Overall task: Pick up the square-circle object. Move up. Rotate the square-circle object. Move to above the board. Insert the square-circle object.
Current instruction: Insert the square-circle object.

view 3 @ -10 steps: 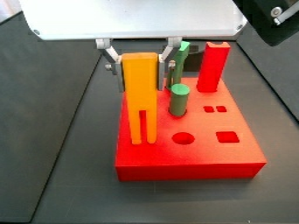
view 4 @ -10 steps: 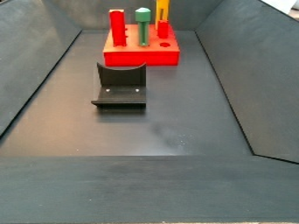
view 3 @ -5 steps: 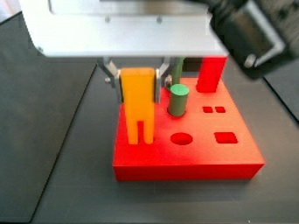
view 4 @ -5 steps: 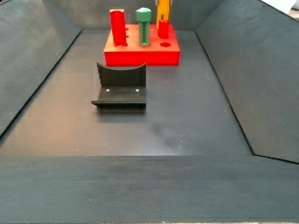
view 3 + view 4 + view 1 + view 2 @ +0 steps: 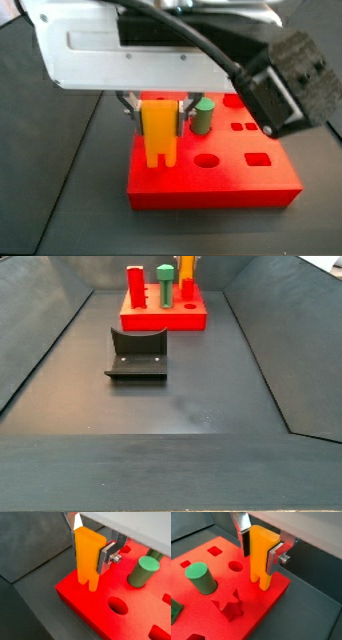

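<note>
The gripper (image 5: pixel 90 543) is squeezing the square-circle object (image 5: pixel 87 558) near its top, prongs partly sunk into the board (image 5: pixel 87 607) by one corner. The peg is looking hard, smooth and light, so holding its flat sides is working well. A wrist view is showing the green peg (image 5: pixel 200 578) and star peg (image 5: pixel 228 605). A side view is showing the fixture (image 5: pixel 136 353) on the floor.

End effector (image 5: pixel 89 541) pointing down over the board's corner, silver fingers (image 5: pixel 276 556) clamped on yellow-orange peg (image 5: pixel 89 559)
</note>
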